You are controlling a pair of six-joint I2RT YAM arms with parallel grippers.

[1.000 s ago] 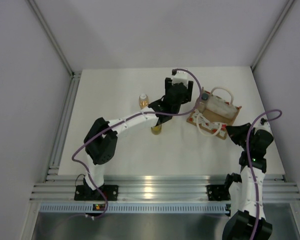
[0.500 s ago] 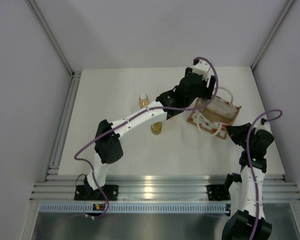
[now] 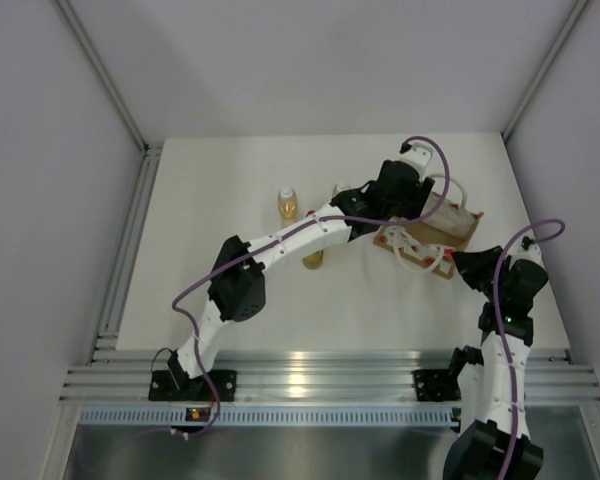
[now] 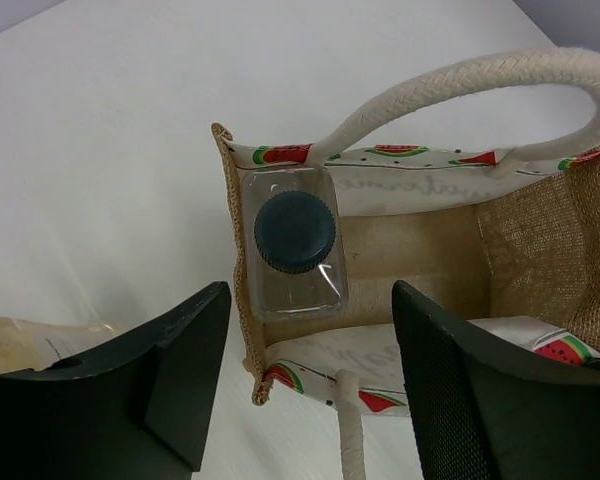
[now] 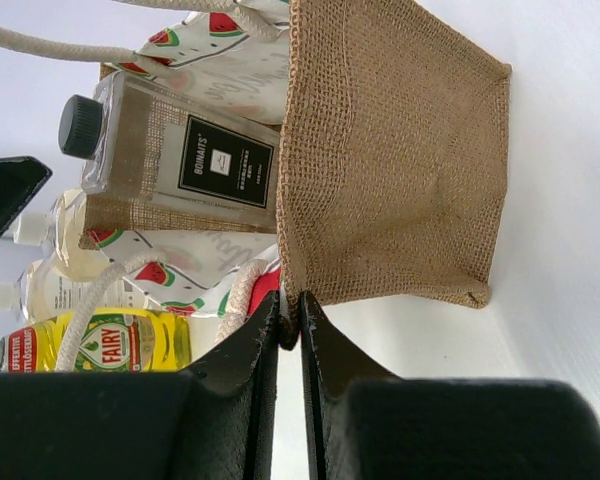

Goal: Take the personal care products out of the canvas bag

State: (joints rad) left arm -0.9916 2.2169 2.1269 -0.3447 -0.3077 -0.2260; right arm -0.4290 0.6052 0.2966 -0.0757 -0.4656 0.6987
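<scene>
**Holding arrangement.** The canvas bag (image 5: 390, 160) stands upright on the table (image 3: 210, 200), mouth upward. The fingers of the right gripper (image 5: 290, 315) are pressed together on the rim of its burlap side wall. This grip is judged to anchor the bag and keep the mouth open. The left gripper (image 4: 310, 300) is held spread above the mouth, with nothing between the jaws. The clear square bottle (image 4: 295, 240), dark cap up, stands inside against the end wall.

**Edges.** The bottle is closely bounded by the end wall and both printed panels, and only the side toward the bag's middle is open. One jaw hangs outside the end wall and the other over the interior, but both are still too high for closing here to trap burlap. One rope handle (image 4: 480, 85) arches over the far rim, and a second rises at the near rim between the jaws.

**Open room.** An amber bottle (image 3: 288, 204) and a yellow bottle (image 3: 313, 258) stand outside the bag, well apart from it, the latter partly under the left forearm. Bare table lies around them for set-down.
</scene>
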